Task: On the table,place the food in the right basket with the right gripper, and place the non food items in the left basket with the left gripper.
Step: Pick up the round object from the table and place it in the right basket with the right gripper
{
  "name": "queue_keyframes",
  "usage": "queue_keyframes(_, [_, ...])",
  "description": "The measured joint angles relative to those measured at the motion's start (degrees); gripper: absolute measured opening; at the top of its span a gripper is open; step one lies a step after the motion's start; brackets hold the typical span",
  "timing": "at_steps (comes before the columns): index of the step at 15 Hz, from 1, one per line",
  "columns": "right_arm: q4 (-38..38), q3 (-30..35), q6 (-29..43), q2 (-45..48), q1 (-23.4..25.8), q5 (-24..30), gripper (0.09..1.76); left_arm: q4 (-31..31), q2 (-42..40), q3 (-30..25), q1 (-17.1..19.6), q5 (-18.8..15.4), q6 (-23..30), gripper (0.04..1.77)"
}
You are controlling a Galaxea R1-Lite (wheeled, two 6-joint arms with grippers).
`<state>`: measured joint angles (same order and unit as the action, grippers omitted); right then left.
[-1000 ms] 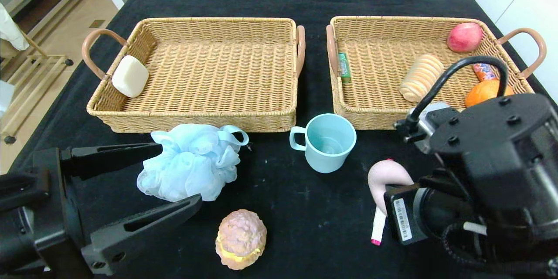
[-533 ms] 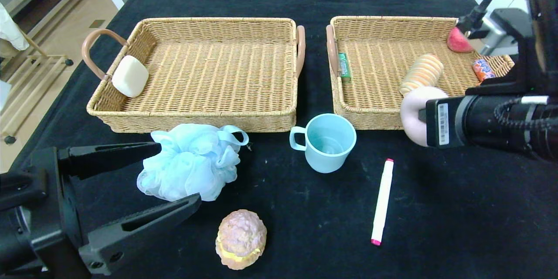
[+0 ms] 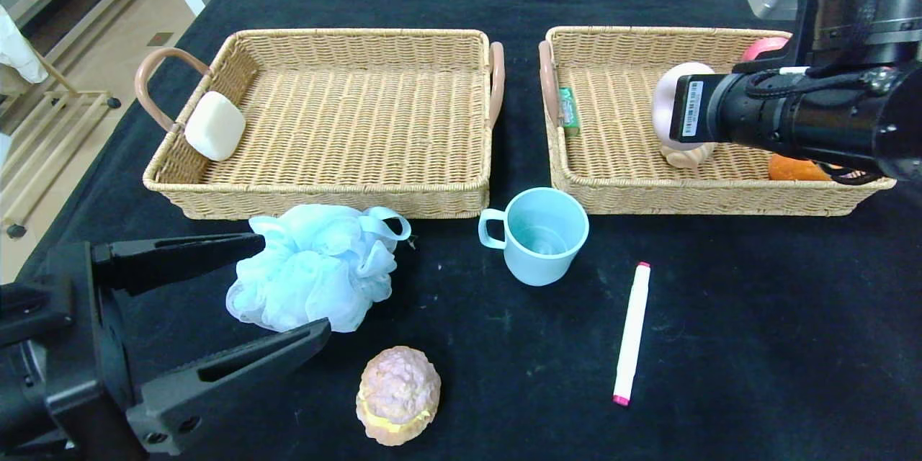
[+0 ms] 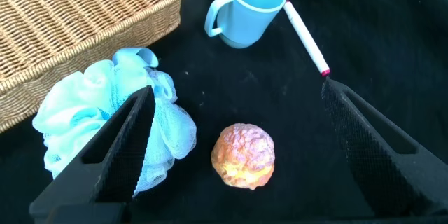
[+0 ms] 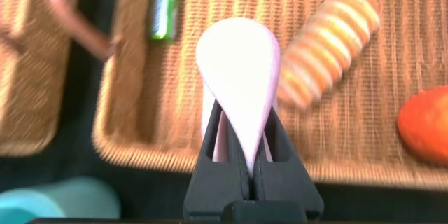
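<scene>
My right gripper (image 3: 671, 108) is shut on a pale pink doughnut (image 3: 664, 97) and holds it above the right wicker basket (image 3: 648, 198). The right wrist view shows the doughnut (image 5: 238, 70) pinched in that gripper (image 5: 245, 150), over the basket floor. My left gripper (image 3: 295, 289) is open and empty, low at the front left, beside a blue bath pouf (image 3: 313, 277). In the left wrist view its open fingers (image 4: 238, 91) straddle a cream puff (image 4: 243, 155). The left basket (image 3: 324, 198) holds a white soap bar (image 3: 215, 125).
The right basket holds a striped bread roll (image 5: 329, 49), a green tube (image 3: 568, 110), an orange (image 3: 792, 169) and a red apple (image 3: 763, 48). On the black cloth lie a blue mug (image 3: 539, 234), a white marker (image 3: 632, 331) and the cream puff (image 3: 397, 394).
My right gripper has lifted the doughnut off the table by the marker and carried it back over the right basket. The left arm has stayed still.
</scene>
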<state>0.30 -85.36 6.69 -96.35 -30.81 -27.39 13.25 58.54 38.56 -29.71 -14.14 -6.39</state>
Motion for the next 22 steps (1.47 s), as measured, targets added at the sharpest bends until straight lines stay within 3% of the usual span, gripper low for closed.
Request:
queue_keyframes(6, [-7.39,-4.46,-0.41,-8.08,5.64,3.56,0.15,0.02,-0.28,0.13,0.00,0.00,0.00,1.72])
queue_keyframes(14, [-8.07,-7.36,-0.50,-12.08,7.11,3.69,0.16,0.02,-0.60,0.20,0.00,0.00,0.00,1.72])
queue_keyframes(15, [-8.09,-7.42,-0.50,-12.17,7.08,3.69,0.37,0.00,-0.60,0.20,0.00,0.00,0.00,1.72])
queue_keyframes(18, [-8.02,-7.45,-0.50,-12.25,7.16,3.69,0.80,0.00,-0.77,0.20,0.00,0.00,-0.22,1.72])
queue_keyframes(22, [-7.98,-7.45,-0.63,-12.19,7.19,3.72,1.16,0.00,-0.79,0.20,0.00,-0.02,-0.35,1.72])
